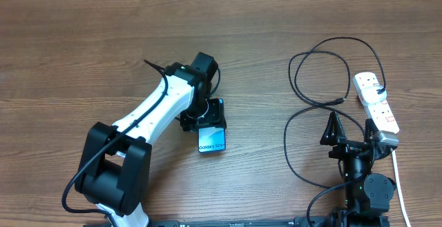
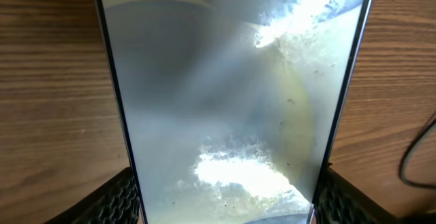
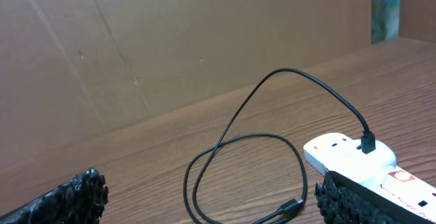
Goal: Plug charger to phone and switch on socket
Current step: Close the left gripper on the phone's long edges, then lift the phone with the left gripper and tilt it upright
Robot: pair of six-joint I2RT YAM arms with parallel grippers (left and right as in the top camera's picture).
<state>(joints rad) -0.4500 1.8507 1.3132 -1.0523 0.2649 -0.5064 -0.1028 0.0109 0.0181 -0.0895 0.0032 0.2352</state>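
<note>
Slim black-edged phone (image 2: 225, 101) pinched in your left gripper (image 2: 225, 200), right gripper (image 3: 211, 200) wide apart, empty, near white plastic power strip (image 3: 347, 152)

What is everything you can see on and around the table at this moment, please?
Phone: one, light blue lit screen, table's middle, between the left gripper's fingers.
Charger cable: one, black, looped at right, one end in the power strip.
Power strip: one, white, right edge, with white cord.
Table: one, brown wood.
Left gripper: one, black, shut on the phone.
Right gripper: one, black, open, empty, near the power strip.
</note>
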